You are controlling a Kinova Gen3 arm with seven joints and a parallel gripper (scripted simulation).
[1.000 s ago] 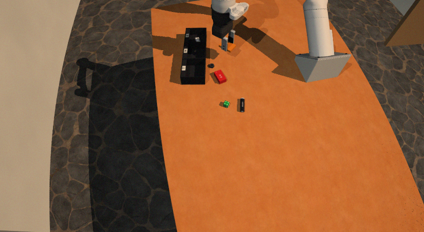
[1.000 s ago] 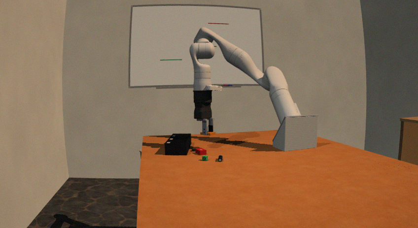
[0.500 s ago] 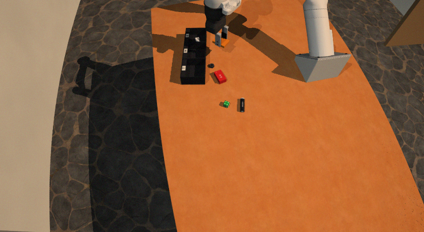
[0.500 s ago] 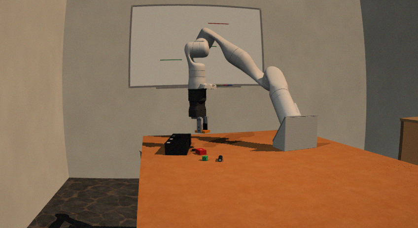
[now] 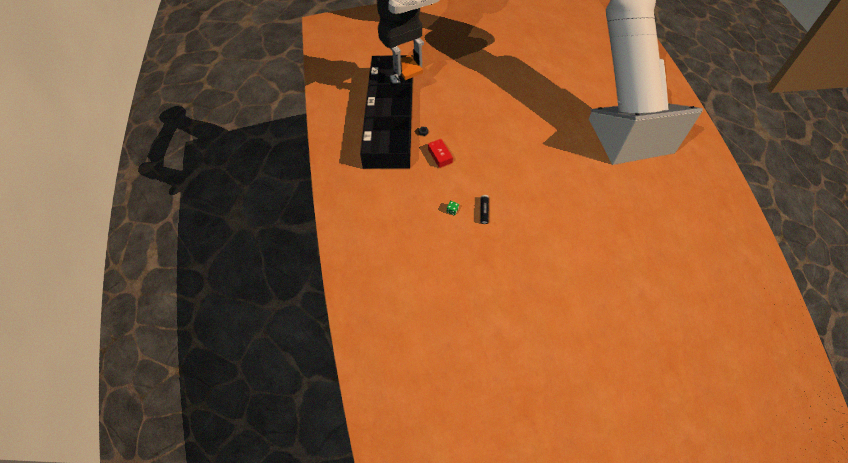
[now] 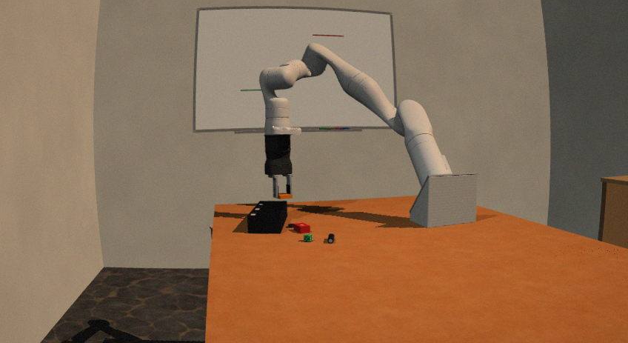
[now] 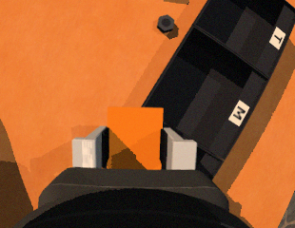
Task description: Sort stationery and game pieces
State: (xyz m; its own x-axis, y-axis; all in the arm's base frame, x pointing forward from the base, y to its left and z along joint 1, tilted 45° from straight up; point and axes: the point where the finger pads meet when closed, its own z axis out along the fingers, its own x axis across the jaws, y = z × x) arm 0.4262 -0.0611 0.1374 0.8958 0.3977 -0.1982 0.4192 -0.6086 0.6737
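On the left of the orange table (image 5: 535,316) stands a black row of bins (image 5: 386,122) with white labels; in the wrist view one compartment reads M (image 7: 239,113) and the next reads T (image 7: 276,38). The third label is too small to read. Above the far end of this row hangs the gripper (image 5: 408,63), its fingers closed on an orange block (image 7: 135,131), which is held clear of the table at the edge of the bins. Just right of the bins lies a small black round piece (image 5: 421,131), and near it a red box (image 5: 440,152). Further toward the table's middle sit a green die (image 5: 452,207) and, beside it, a black cylinder (image 5: 484,209). The arm's grey base (image 5: 645,131) stands at the right.
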